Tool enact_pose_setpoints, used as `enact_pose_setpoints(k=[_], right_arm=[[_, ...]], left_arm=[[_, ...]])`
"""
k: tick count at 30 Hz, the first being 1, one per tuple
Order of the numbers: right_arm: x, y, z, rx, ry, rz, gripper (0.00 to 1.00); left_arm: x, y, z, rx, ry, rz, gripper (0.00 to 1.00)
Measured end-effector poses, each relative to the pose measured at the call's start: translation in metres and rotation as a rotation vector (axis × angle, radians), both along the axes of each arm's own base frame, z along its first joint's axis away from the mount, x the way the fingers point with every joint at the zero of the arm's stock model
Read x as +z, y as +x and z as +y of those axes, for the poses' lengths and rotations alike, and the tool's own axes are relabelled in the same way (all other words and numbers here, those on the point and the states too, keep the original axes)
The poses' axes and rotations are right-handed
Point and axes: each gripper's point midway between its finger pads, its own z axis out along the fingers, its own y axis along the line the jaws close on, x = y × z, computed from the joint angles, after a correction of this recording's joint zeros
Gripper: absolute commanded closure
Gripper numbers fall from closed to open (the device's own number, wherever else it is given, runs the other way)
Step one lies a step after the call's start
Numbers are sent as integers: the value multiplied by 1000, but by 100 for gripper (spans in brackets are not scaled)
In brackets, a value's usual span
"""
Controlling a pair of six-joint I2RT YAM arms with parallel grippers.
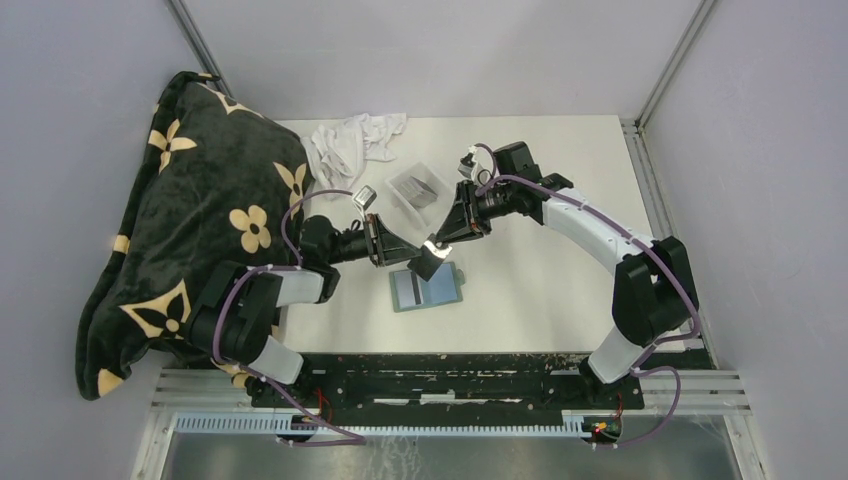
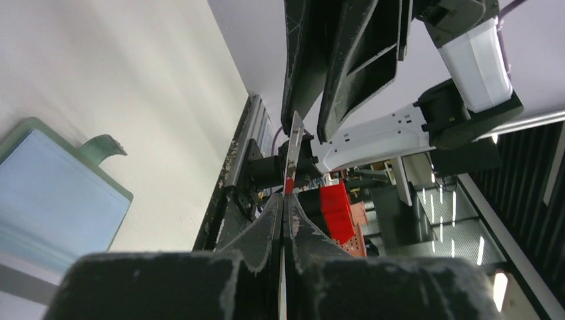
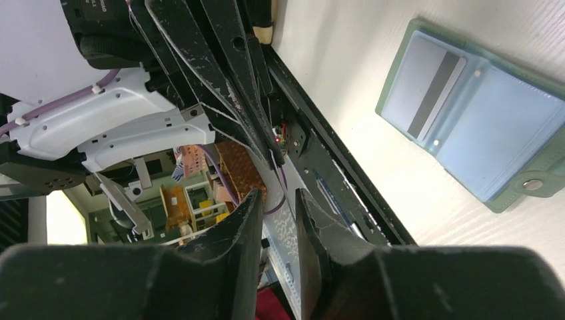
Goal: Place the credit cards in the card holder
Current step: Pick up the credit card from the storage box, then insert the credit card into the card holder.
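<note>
The card holder point(image 1: 440, 287) lies open on the table, grey-green outside and light blue inside. A grey credit card with a dark stripe point(image 1: 408, 290) lies on its left half. It also shows in the right wrist view point(image 3: 493, 127), with the striped card point(image 3: 426, 93), and in the left wrist view point(image 2: 60, 193). My left gripper point(image 1: 404, 252) is shut on another card point(image 2: 292, 150), seen edge-on and held above the holder. My right gripper point(image 1: 447, 236) is open a little. Its fingertips point(image 2: 303, 100) stand at that card's far end. The card's edge shows between its jaws point(image 3: 276, 200).
A clear plastic tray point(image 1: 420, 186) with a dark card in it lies behind the grippers. A white cloth point(image 1: 355, 140) lies at the back. A black flower-patterned blanket point(image 1: 200, 220) covers the left side. The arms' black base rail point(image 1: 450, 375) runs along the near edge.
</note>
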Motion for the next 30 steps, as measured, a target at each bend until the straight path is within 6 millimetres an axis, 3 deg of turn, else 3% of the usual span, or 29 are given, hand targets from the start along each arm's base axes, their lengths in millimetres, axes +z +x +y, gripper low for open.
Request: enact_pose_setpoints(k=[8, 13, 19, 27, 30], right_arm=[[-9, 14, -1, -45, -55, -38, 62], [-25, 26, -11, -112, -160, -79, 63], [-50, 28, -23, -167, -267, -93, 74], [-82, 7, -23, -137, -412, -117, 97], [-91, 0, -22, -120, -463, -138, 99]], left_arm=[[-19, 14, 15, 251, 111, 23, 97], [-60, 17, 36, 451, 205, 121, 97], [-103, 3, 44, 551, 308, 205, 97], [-119, -7, 39, 620, 368, 180, 97], [-123, -12, 41, 653, 385, 166, 97]])
